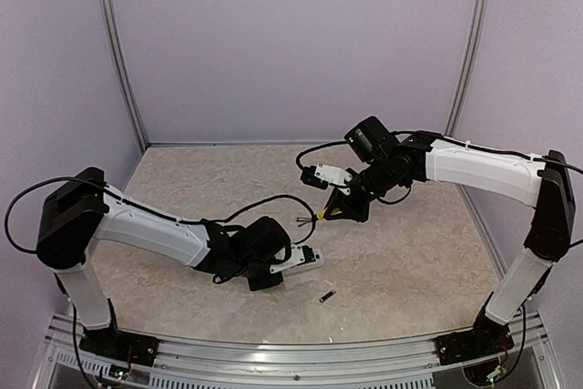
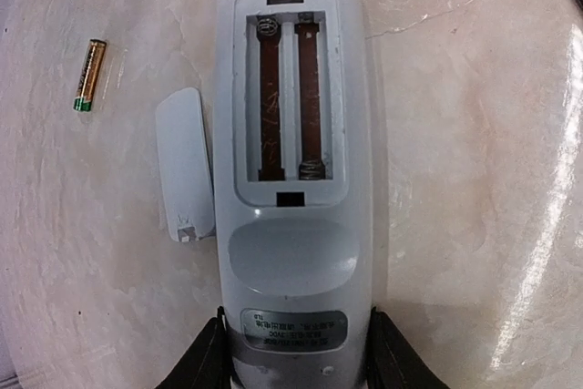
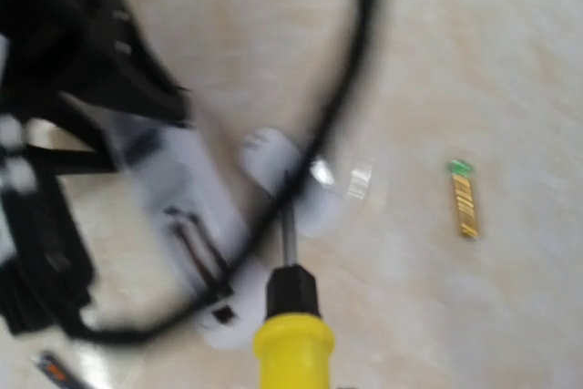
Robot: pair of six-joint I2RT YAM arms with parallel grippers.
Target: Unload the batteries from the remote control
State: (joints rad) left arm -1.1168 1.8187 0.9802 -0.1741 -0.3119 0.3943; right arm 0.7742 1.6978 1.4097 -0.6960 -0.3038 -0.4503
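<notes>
The remote control lies back-up on the table, its battery bay open and both slots bare. My left gripper is shut on the remote's near end, a black finger on each side. The brassy-gold battery lies on the table behind the remote and also shows in the right wrist view. The dark battery lies near the front edge. My right gripper hovers right of the remote, shut on a yellow-handled screwdriver whose tip points at the remote.
The small white cover piece lies on the table just behind the remote. A black cable crosses the right wrist view. The beige tabletop is bounded by lilac walls at the back and sides.
</notes>
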